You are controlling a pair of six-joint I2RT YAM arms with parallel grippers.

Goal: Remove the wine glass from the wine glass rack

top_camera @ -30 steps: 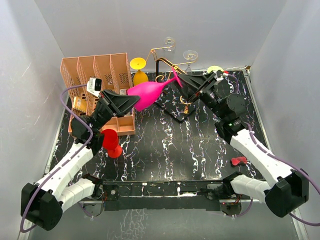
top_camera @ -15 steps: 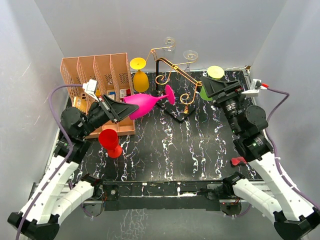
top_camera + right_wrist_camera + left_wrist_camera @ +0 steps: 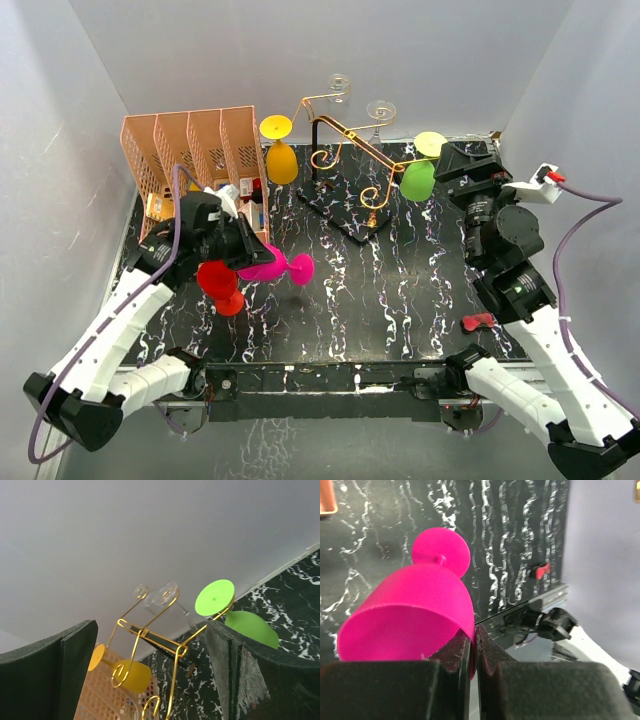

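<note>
Rack [image 3: 318,150] bears two coloured glasses [image 3: 282,160] [image 3: 417,180]; left tool [image 3: 472,647] grips pink glass [image 3: 415,610].

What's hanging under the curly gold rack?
A yellow glass and a green glass hang from the gold rack, bowls down. Two clear glasses show behind; their bowls are hard to make out.

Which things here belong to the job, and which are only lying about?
Job: wine glass rack; pink wine glass, held by the left gripper; yellow glass, green glass and clear glasses on the rack.
Lying about: peach file organiser; red glass; small red object.
</note>
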